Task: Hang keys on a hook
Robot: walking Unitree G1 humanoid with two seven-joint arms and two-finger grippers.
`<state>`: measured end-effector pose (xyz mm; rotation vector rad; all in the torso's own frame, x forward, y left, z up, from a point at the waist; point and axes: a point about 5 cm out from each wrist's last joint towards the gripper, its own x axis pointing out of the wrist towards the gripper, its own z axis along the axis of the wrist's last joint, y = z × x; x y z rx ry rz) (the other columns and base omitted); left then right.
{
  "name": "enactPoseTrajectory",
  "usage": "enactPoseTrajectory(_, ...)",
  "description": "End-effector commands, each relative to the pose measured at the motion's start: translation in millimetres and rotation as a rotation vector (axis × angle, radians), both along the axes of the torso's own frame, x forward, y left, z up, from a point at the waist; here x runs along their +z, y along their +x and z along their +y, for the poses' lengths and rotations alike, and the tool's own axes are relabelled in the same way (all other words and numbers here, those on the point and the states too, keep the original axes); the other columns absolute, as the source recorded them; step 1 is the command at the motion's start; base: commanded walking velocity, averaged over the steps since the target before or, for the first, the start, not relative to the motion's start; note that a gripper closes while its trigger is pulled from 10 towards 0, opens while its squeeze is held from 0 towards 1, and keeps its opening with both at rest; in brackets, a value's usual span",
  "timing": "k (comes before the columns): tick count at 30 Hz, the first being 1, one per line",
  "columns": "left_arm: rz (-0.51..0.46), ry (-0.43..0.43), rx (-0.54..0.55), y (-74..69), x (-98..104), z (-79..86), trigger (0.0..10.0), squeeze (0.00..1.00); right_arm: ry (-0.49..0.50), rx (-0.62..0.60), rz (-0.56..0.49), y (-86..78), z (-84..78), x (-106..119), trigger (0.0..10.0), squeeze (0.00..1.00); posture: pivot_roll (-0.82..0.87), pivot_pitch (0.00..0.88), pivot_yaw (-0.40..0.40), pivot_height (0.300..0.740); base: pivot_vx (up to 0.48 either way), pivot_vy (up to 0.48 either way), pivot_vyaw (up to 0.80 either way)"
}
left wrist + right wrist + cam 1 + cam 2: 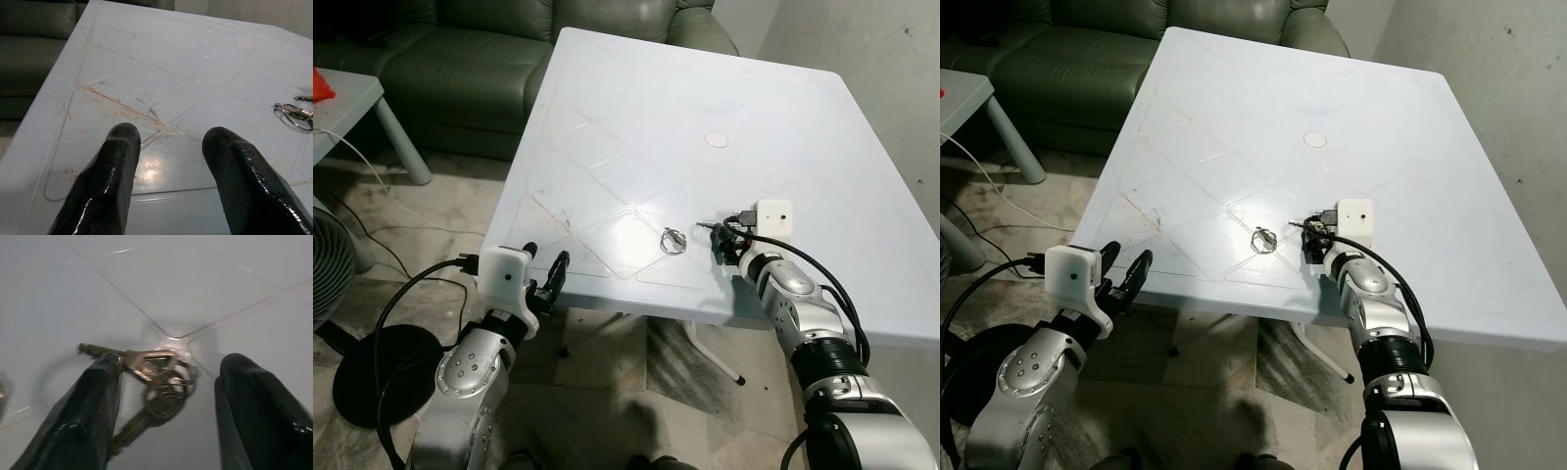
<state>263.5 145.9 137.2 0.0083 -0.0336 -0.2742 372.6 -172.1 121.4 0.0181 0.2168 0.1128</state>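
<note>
Right pincer (166,406) spread over keys (159,382) on table (636,108): lower, centre on ring, pinch firmly; left pincer (168,171) spread, idle.

A home living room: a dark green leather sofa (470,59) stands behind a white plastic table (636,108), a low grey side table (352,108) sits beside it, and a floor fan (333,264) with trailing cables rests on the marbled tile floor (431,196).

A white table (1234,108) fills the middle, a green sofa (1087,59) beyond it. The right gripper (1313,241) rests on the near part of the tabletop, a ring (1263,239) just left of it. The left gripper (1124,272) hovers off the near-left edge, fingers apart.
</note>
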Motion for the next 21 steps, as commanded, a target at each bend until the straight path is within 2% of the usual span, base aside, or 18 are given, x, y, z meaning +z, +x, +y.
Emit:
enactPoseTrajectory(1, 0.000, -0.005, -0.003, -0.5, 0.3, -2.5, 10.0, 0.00, -0.032, 0.018, 0.020, -0.2, -3.8, -0.6, 10.0, 1.00, 0.02, 0.169, -0.138, 0.740, 0.000, 0.000, 0.00)
enactPoseTrajectory(2, 0.000, -0.006, -0.004, -0.5, 0.3, -2.5, 10.0, 0.00, -0.055, 0.031, 0.039, -0.7, -3.1, -2.3, 10.0, 1.00, 0.02, 0.167, -0.138, 0.740, 0.000, 0.000, 0.00)
enactPoseTrajectory(3, 0.000, -0.005, -0.005, -0.4, 0.1, -2.5, 10.0, 0.00, -0.068, 0.030, 0.026, -0.9, -2.9, -1.6, 10.0, 0.40, 0.02, 0.167, -0.138, 0.740, 0.000, 0.000, 0.00)
enactPoseTrajectory(4, 0.000, -0.005, -0.005, -0.4, 0.1, -2.5, 10.0, 0.00, -0.068, 0.030, 0.026, -0.9, -2.9, -1.6, 10.0, 0.40, 0.02, 0.167, -0.138, 0.740, 0.000, 0.000, 0.00)
enactPoseTrajectory(5, 0.000, -0.004, -0.005, -0.3, -0.1, -2.7, 10.0, 0.00, -0.066, 0.053, 0.033, -1.7, -1.7, -2.5, 10.0, 0.00, 0.01, 0.164, -0.138, 0.740, 0.000, 0.000, 0.00)
enactPoseTrajectory(10, -0.003, -0.004, -0.008, 0.7, 0.4, -3.4, 10.0, 0.00, -0.087, 0.051, 0.044, -2.2, -3.2, -3.5, 10.0, 0.00, 0.01, 0.159, -0.139, 0.740, 0.000, 0.000, 0.00)
enactPoseTrajectory(11, -0.003, -0.004, -0.008, 0.8, 0.3, -3.5, 10.0, 0.00, -0.082, 0.049, 0.038, -2.2, -3.6, -3.0, 7.3, 0.00, 0.01, 0.153, -0.139, 0.740, 0.000, 0.000, 0.00)
enactPoseTrajectory(12, -0.004, -0.004, -0.009, 1.2, 0.4, -3.8, 10.0, 0.00, -0.092, 0.040, 0.039, -1.7, -4.7, -2.2, 2.4, 0.00, 0.01, 0.153, -0.139, 0.740, 0.000, 0.000, 0.00)
enactPoseTrajectory(17, -0.004, -0.003, -0.010, 1.5, 0.2, -4.1, 10.0, 0.00, -0.093, 0.038, 0.046, -1.2, -5.8, -2.1, 2.2, 0.00, 0.01, 0.149, -0.140, 0.740, 0.000, 0.000, 0.00)
enactPoseTrajectory(18, -0.005, -0.003, -0.010, 1.7, 0.3, -4.2, 10.0, 0.00, -0.105, 0.032, 0.045, -0.7, -6.8, -1.6, 0.9, 0.00, 0.01, 0.149, -0.140, 0.740, 0.000, 0.000, 0.00)
enactPoseTrajectory(19, -0.005, -0.003, -0.010, 1.9, 0.4, -4.2, 10.0, 0.00, -0.108, 0.031, 0.045, -0.6, -7.1, -1.4, 0.9, 0.00, 0.01, 0.149, -0.140, 0.740, 0.000, 0.000, 0.00)
enactPoseTrajectory(21, -0.005, -0.002, -0.009, 2.1, 0.5, -4.2, 10.0, 0.00, -0.114, 0.034, 0.044, -0.4, -7.2, -1.4, 0.0, 0.00, 0.01, 0.149, -0.141, 0.740, 0.000, 0.000, 0.00)
